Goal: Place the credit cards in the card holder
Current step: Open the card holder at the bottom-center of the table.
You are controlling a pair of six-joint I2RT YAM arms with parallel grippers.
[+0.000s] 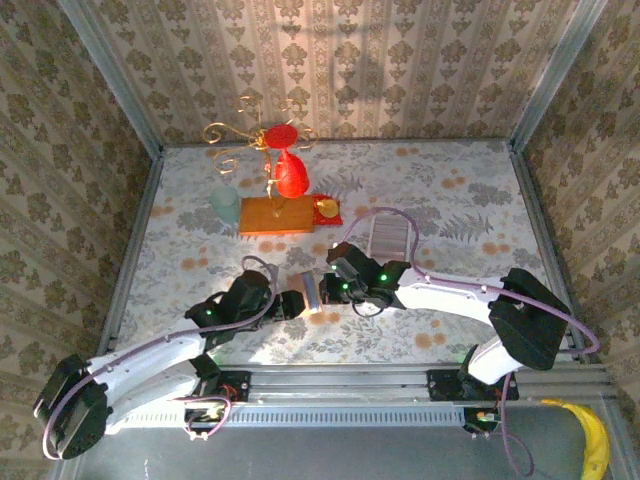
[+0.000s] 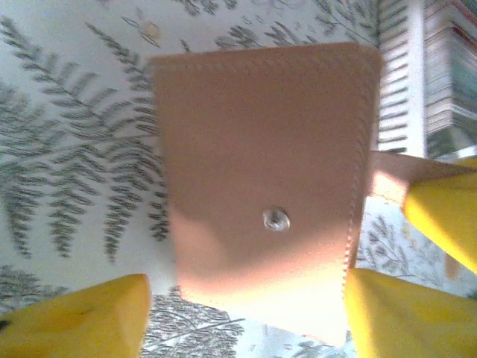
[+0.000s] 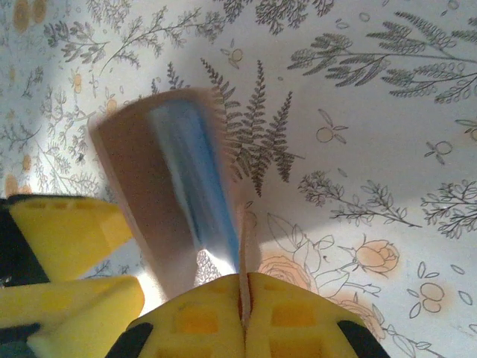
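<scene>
The tan-brown card holder (image 1: 311, 291) hangs just above the table centre between both grippers. In the left wrist view its stitched face with a metal snap (image 2: 276, 220) lies between my left gripper's (image 2: 246, 302) yellow fingers (image 2: 82, 317), which stand apart, the left one clear of the leather. My right gripper (image 3: 244, 282) is shut on a thin tan flap of the card holder (image 3: 141, 186). The holder is spread open, and a blue-white card (image 3: 190, 175) shows between its leaves. More credit cards (image 2: 451, 67) stand stacked in a long white tray (image 1: 390, 237).
An orange wooden block (image 1: 278, 215) with a red vase (image 1: 290, 176) and gold wire stand sits at the back. A pale green cup (image 1: 224, 206) is to its left. Metal rails (image 1: 135, 250) edge the flowered table. A banana (image 1: 592, 440) lies off the table at the near right.
</scene>
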